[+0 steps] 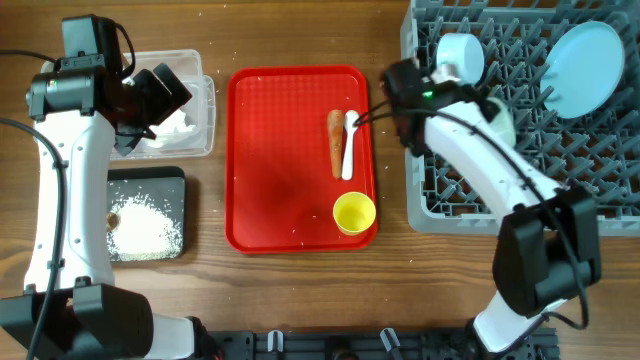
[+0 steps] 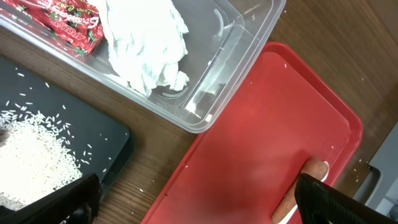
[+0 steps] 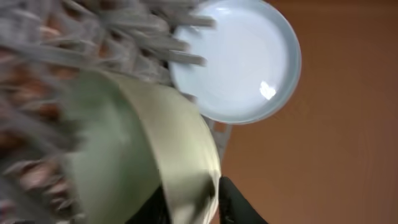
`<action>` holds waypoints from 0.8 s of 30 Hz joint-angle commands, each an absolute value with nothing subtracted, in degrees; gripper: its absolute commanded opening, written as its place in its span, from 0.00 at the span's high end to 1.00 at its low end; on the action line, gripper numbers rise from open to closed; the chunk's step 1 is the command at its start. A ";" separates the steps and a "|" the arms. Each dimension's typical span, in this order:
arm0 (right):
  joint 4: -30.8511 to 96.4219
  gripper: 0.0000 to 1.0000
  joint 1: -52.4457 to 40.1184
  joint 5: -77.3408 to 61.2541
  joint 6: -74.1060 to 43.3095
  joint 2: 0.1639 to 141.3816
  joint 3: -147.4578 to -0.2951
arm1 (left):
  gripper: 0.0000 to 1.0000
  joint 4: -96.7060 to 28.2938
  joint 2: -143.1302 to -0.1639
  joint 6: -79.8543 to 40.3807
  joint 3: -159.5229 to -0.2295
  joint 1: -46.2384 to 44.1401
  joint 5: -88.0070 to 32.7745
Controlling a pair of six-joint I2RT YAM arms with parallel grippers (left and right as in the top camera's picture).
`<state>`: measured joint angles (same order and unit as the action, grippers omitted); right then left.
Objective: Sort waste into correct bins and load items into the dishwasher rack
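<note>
Dishwasher rack [image 1: 470,205]: grey grid with upright pegs, filling the right side of the overhead view.
Red serving tray [image 1: 285,170]: flat, centre of the table, between the bins and the rack.
Clear plastic tub [image 1: 200,135]: upper left, just above the black tray.
Black tray [image 1: 150,180]: lower left, shallow.
Left gripper [image 2: 199,208]: above the tub's right end; jaws spread wide with nothing between them.
Right gripper [image 3: 196,208]: over the rack's left part; the wrist view is blurred, but the jaws sit close together on the rim of the pale green bowl [image 3: 124,149].
Pale-blue plate [image 1: 588,55]: standing tilted among the pegs in the rack's upper right corner.
White bowl [image 1: 460,55]: in the rack's upper left part, beside the right wrist; whether it is the gripped bowl cannot be told.
Crumpled white napkin [image 2: 146,43]: inside the tub.
White rice grains [image 1: 145,228]: heaped in the black tray.
Red-and-white wrapper [image 2: 62,18]: inside the tub, touching the napkin.
Yellow cup [image 1: 354,213]: upright at the red tray's lower right corner.
Carrot-like stick [image 1: 335,140]: lying on the red tray's right part.
White plastic spoon [image 1: 349,145]: just right of the stick.
Brown food lump [image 1: 113,218]: in the black tray, at the left edge of the rice.
</note>
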<state>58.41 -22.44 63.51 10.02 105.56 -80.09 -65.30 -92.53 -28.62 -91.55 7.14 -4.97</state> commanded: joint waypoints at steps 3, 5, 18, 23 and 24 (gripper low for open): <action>58.59 0.57 -25.02 58.78 9.26 106.59 -79.79 | 0.00 -65.12 -92.49 -28.77 -91.11 7.31 -4.62; 58.57 0.48 -25.08 58.11 9.32 106.59 -79.79 | 0.00 -65.12 -92.49 -28.77 -91.11 7.31 -4.62; 55.70 0.00 -25.17 42.39 8.86 103.83 -88.14 | 0.00 -65.39 -92.49 -28.75 -91.11 7.31 -4.62; 56.58 0.00 -25.17 30.46 8.80 98.91 -91.70 | 0.00 -66.92 -92.49 -28.64 -91.11 7.29 -4.62; 56.60 0.00 -25.17 27.64 8.43 98.06 -91.90 | 0.00 -67.16 -92.49 -27.92 -91.11 7.29 -4.62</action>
<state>56.34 -25.08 38.61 10.04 103.04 -88.92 -66.43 -92.53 -28.62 -91.55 7.14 -4.97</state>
